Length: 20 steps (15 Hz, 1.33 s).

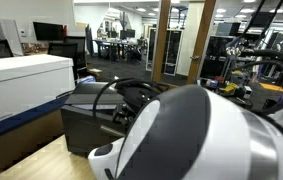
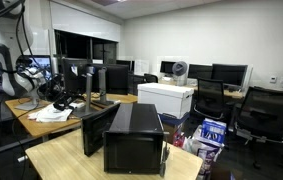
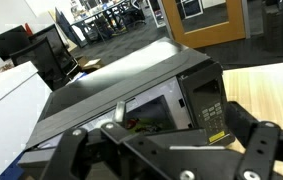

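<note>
Wooden desk (image 2: 61, 160) carries the black microwave (image 3: 131, 85) toward its right side, just beyond my jaws, which stand wide open and empty. It looks heavy, rigid, slick-sided; I'd grip the door (image 3: 146, 112) edge instead.

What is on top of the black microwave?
Nothing: in the wrist view the microwave has a bare, flat top. The open gripper hangs apart from it, and its fingers cover the lower front, so what lies there cannot be seen.
</note>
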Motion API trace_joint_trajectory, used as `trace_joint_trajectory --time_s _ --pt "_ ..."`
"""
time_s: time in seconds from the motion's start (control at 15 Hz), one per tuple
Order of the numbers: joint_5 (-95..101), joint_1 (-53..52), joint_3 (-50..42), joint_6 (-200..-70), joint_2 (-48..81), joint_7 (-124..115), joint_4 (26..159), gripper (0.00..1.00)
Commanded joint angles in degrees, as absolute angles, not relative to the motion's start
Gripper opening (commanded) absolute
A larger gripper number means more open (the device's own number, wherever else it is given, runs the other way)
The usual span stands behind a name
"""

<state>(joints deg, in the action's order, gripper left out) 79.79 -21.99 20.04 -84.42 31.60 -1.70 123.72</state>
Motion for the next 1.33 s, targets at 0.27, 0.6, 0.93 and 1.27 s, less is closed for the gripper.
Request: trace_joint_trajectory --time_s 0.27,0.6,0.93,1.27 --pt "83.29 -20.33 15.48 -81.54 31.56 -6.9 123.42 1.0" --pt "82.59 -18.24 13.22 -80.89 32.92 -7.82 120.54 1.0" --pt "82.48 -16.41 11.04 -80.43 35.42 -11.26 117.21 1.0" --pt "82.85 -14.46 10.08 -81.91 39.58 -10.49 114.22 1.0"
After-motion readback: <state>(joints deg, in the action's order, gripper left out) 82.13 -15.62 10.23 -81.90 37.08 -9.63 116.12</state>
